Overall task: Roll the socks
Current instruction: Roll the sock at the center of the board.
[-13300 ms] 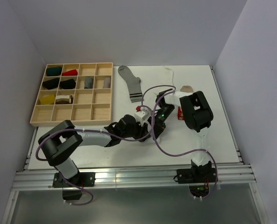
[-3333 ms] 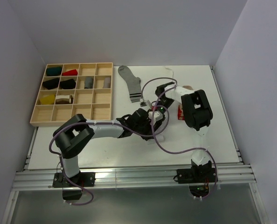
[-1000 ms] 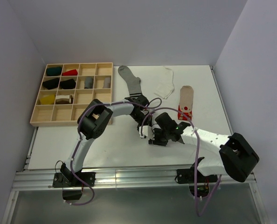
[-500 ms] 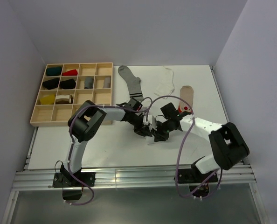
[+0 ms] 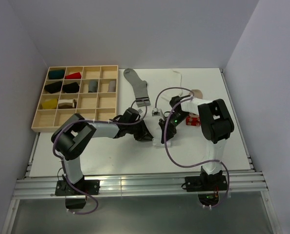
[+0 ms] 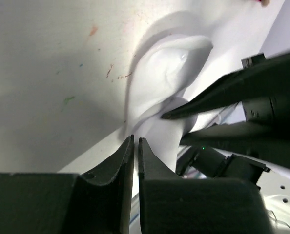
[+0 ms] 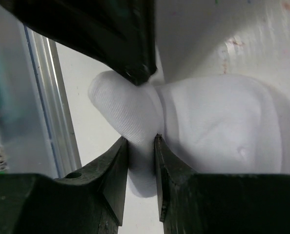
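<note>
White table [image 5: 111,156], tray [image 5: 81,67] upper left | right gripper [image 7: 141,141] pinches a fold of white sock [image 7: 208,126] | left gripper [image 6: 135,141] almost pressed together, tips at the sock

No legible text, apparently

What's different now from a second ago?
The right arm, stretched out low from the right a second ago, has folded back upright, and the right gripper now pinches the white sock in the middle. The left arm swung its elbow out leftward; the left gripper, nearly shut, touches the same sock. The grey sock, beige sock and tray stayed put.
</note>
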`<state>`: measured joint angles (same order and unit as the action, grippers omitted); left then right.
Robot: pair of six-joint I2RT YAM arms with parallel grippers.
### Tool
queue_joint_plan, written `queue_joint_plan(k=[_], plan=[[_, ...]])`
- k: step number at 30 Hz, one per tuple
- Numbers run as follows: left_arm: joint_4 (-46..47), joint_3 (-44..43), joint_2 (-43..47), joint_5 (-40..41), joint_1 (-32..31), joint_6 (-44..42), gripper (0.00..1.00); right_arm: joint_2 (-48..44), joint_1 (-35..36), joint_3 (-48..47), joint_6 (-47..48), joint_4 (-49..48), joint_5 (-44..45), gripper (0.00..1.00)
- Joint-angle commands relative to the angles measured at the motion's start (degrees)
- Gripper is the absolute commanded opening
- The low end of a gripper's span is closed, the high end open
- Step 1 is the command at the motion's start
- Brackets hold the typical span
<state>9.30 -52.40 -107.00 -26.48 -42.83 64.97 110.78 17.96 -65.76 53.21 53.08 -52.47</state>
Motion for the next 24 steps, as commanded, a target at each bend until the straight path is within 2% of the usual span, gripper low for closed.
queue_joint_plan(k=[1,7,9,15,19,22,24], plan=[[1.77,1.95,5.3,7.22,-1.37,-1.51,0.13,4.7,-1.61,-4.11,2.07,6.41,8.52,0.22],[0.29,3.1,9.96,16.45,-4.01,-5.55,0.15,8.75,-1.7,-8.42,0.93,9.85,9.31,0.22],[-1.29,2.22,11.55,22.41,-5.15,-9.85,0.17,9.62,-1.78,-9.56,0.4,10.29,9.58,0.22],[-1.22,2.57,16.38,36.64,-9.81,-26.19,0.34,11.82,-1.61,-11.76,-0.04,12.49,9.58,0.23],[2.74,3.36,18.49,32.22,-12.1,-41.89,0.39,12.7,-1.7,-12.73,-0.48,12.93,9.58,0.23],[2.57,2.4,17.1,25.98,-13.24,-49.99,0.4,14.02,-1.7,-14.05,-0.48,13.89,9.14,0.22],[1.17,0.64,15.78,23.15,-13.42,-52.39,0.4,14.72,-1.7,-14.66,-0.21,14.59,8.88,0.22]])
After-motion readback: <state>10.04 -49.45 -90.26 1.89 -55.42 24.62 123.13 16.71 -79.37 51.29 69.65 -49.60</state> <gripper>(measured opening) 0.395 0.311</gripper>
